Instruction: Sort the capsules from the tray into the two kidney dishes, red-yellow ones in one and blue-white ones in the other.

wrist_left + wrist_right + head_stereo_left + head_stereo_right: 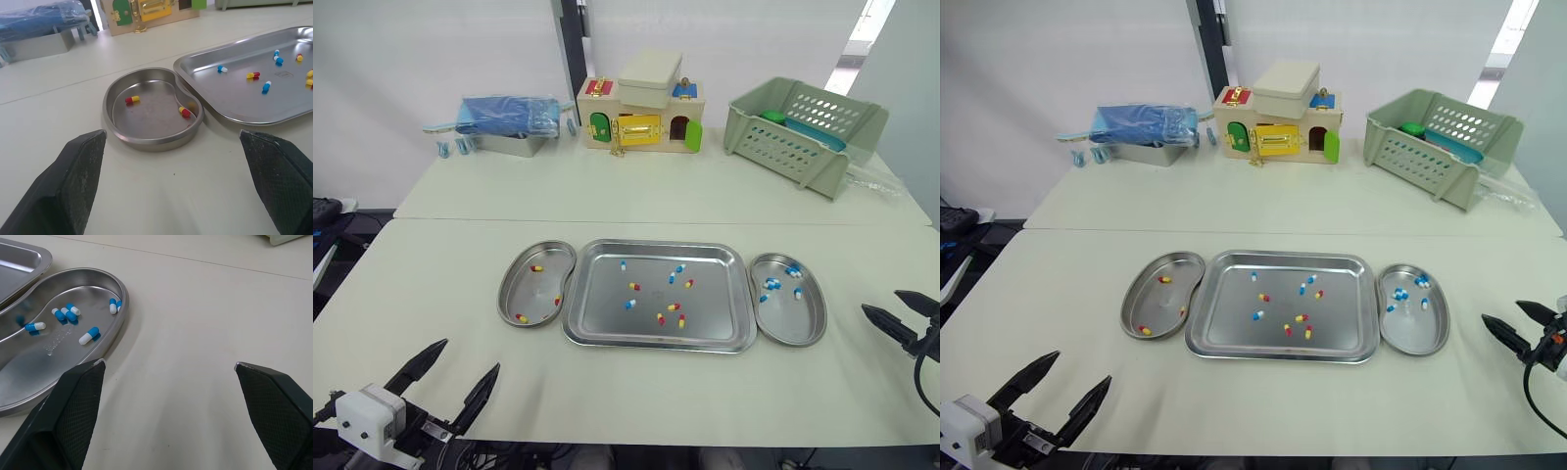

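Now, left gripper (468,356): low over the near edge of the table (440,245), on the robot's side of the left kidney dish and well apart from it; fingers spread wide, nothing held.
Right gripper (881,302): over bare table to the right of the right kidney dish, near it but not touching; fingers parted, empty.
Tray (656,345): rectangular, steel, mid-table, a dish close against each short side.
Tray contents: loose red-yellow capsules (674,306) and blue-white capsules (677,268), scattered, mostly central.
Left kidney dish (524,294): three red-yellow ones, one at the far end, one near, one by the tray-side wall.
Right kidney dish (793,323): several blue-white ones, grouped toward the far end.
Far table: toy house (641,116), green basket (803,132).
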You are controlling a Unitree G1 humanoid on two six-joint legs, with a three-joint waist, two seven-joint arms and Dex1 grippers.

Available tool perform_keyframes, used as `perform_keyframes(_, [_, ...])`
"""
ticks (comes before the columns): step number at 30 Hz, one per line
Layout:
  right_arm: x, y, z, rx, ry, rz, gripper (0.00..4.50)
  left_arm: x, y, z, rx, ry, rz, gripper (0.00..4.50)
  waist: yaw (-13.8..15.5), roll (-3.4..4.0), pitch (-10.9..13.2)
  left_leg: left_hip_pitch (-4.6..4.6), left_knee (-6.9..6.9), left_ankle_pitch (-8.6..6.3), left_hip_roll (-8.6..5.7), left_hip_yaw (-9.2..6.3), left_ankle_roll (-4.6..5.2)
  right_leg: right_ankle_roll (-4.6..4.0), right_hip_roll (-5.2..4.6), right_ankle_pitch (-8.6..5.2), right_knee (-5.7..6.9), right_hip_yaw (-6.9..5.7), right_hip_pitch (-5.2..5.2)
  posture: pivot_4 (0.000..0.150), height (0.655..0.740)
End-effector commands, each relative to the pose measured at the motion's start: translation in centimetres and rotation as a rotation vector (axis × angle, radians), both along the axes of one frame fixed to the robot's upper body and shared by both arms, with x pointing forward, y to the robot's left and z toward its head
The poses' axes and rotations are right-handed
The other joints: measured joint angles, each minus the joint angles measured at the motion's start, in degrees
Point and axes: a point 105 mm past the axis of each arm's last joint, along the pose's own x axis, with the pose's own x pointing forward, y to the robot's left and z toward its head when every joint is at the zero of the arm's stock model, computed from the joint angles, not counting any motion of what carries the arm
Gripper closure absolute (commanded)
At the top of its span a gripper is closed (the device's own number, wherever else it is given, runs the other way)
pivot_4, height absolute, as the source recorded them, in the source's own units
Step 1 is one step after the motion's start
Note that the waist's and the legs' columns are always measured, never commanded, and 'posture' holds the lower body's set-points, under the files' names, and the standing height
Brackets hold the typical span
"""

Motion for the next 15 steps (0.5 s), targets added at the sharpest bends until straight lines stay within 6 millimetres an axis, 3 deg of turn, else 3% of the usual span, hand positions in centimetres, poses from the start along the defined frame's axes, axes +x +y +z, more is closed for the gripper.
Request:
perform_keyframes(1, [0.0,-0.1,2.7,-0.012,-0.080,0.013,0.03,-0.3,-1.2,0.3,0.004,-0.005,-0.047,0.00,0.0,0.01,0.0,0.00,0.00,0.00,0.00,0.00,0.00,0.00,0.00,0.00,0.00,0.01,0.00,0.150,0.7400])
perform_keyframes(7, [1.2,2.7,6.2,-0.021,-0.101,0.171,0.03,-0.4,-3.6,0.1,0.033,-0.012,-0.183,0.00,-0.3,0.18,-0.1,0.01,0.00,0.00,0.00,0.04,0.00,0.00,0.00,0.00,0.00,0.04,0.00,0.150,0.7400])
perform_keyframes(11, [2.4,10.3,9.6,-0.105,-0.041,0.541,0.03,-0.7,-5.9,0.0,0.022,-0.017,-0.324,0.00,-1.0,0.46,-0.2,0.02,0.01,0.00,0.01,0.07,0.00,0.00,0.00,0.00,0.02,0.07,-0.02,0.150,0.7400])
perform_keyframes(15, [3.2,16.1,10.4,-0.174,0.021,0.795,0.03,-0.3,-6.6,0.0,0.017,-0.032,-0.379,0.00,-1.0,0.38,-0.2,0.02,-0.02,0.00,0.06,-0.03,0.00,-0.01,0.04,0.00,0.00,-0.04,0.00,0.150,0.7400])
